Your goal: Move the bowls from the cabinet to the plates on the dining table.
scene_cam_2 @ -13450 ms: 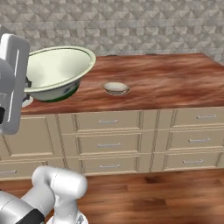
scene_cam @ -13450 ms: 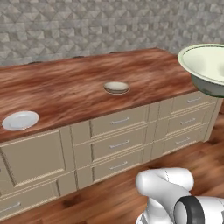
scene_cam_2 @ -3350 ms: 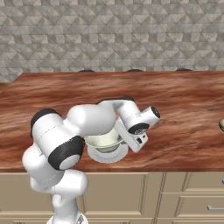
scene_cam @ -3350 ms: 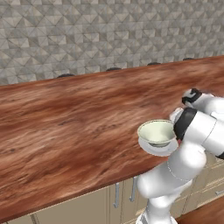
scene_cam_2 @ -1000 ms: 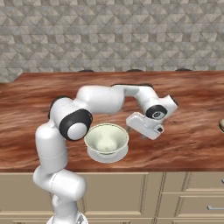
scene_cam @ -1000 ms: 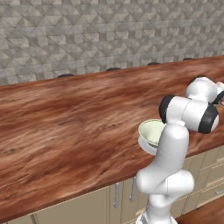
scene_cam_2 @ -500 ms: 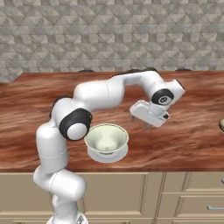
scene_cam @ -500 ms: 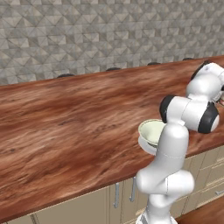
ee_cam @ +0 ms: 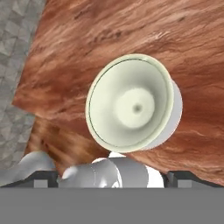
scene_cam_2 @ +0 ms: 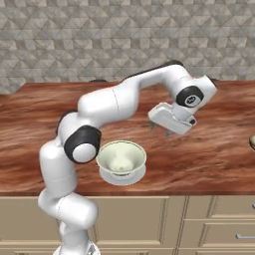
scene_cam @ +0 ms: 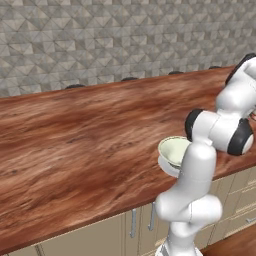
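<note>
Bowl — the pale green one — sits upright near the worktop's front edge, on what we take for a plate. Our gripper hangs above it and apart, jaws spread, holding nothing. We judge this bowl delivered — the cream one already was.

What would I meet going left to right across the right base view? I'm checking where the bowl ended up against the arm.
Black elbow joint → pale green bowl sitting on a plate → open gripper, raised above the dining table → a small object cut off by the right edge.
</note>
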{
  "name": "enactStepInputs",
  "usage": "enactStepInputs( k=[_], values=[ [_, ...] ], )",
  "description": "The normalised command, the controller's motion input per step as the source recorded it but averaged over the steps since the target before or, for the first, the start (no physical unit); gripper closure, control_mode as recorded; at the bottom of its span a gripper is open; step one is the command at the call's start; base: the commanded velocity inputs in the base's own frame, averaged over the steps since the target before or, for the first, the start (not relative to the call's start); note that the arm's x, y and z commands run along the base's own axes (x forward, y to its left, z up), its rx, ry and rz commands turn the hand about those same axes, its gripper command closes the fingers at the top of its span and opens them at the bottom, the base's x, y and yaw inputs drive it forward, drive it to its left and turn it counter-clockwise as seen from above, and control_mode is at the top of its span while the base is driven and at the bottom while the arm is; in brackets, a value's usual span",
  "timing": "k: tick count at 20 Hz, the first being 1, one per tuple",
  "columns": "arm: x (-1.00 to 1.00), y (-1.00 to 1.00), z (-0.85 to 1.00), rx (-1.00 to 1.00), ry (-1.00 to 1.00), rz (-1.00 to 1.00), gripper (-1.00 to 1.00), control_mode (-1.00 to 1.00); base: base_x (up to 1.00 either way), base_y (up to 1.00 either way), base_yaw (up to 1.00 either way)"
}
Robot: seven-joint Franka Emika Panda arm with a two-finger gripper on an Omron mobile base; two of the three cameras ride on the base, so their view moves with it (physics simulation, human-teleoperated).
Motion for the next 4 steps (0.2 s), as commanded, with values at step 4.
enactStepInputs(
  k=[4],
  values=[
    [-0.42,0.22,0.38,-0.02,-0.14,0.00,-1.00,-1.00,0.00,0.00,0.00]
  ],
)
